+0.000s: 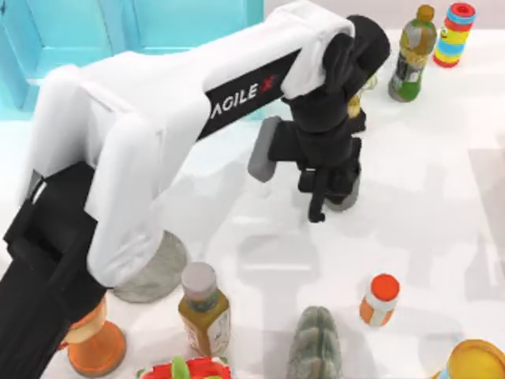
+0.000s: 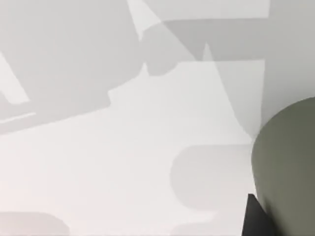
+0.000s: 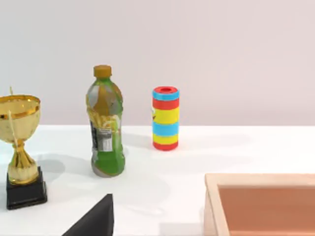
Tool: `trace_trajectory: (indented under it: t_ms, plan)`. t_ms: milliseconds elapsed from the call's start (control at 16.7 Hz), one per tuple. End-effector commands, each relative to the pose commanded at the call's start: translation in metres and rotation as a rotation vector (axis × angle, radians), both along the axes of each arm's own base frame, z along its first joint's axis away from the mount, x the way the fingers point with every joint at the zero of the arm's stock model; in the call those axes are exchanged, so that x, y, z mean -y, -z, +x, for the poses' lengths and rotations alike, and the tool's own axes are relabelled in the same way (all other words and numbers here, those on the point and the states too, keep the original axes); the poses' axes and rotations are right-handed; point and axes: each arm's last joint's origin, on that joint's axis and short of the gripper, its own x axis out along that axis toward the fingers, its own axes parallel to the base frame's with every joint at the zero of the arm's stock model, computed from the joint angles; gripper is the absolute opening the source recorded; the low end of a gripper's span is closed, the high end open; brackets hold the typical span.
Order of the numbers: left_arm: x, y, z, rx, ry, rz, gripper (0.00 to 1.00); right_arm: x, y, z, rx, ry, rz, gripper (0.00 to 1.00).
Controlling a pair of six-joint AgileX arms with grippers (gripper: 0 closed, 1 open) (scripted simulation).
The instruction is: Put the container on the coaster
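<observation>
Open table point(image 1: 442, 205) spans the frame's right centre, passable. Lower edge is crowded: coaster point(image 1: 158, 272) at lower left under the left arm, juice bottle point(image 1: 203, 309), ribbed lump point(image 1: 314, 345), orange-capped bottle point(image 1: 380, 300). Upper right holds a green bottle point(image 1: 413, 55) and striped cylinder point(image 1: 455, 34).

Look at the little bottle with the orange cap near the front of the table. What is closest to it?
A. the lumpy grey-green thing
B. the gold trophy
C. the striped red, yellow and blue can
A: in the top view the orange-capped bottle stands just beside the ribbed grey-green lump, while the striped can is far off at the back.
</observation>
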Motion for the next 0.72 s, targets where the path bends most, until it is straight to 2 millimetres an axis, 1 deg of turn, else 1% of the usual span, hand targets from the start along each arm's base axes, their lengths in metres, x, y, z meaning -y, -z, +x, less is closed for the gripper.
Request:
trace_trajectory:
  t_ms: [180,360,720]
  plan:
    - [-0.024,-0.006,0.005,0.012,0.122,0.035,0.00,0.000,0.000,0.000,0.000,0.000,0.000,1.00]
    - [-0.048,-0.008,0.009,0.004,0.237,0.072,0.00,0.000,0.000,0.000,0.000,0.000,0.000,1.00]
    - [-0.086,-0.021,0.010,0.009,0.484,0.109,0.00,0.000,0.000,0.000,0.000,0.000,0.000,1.00]
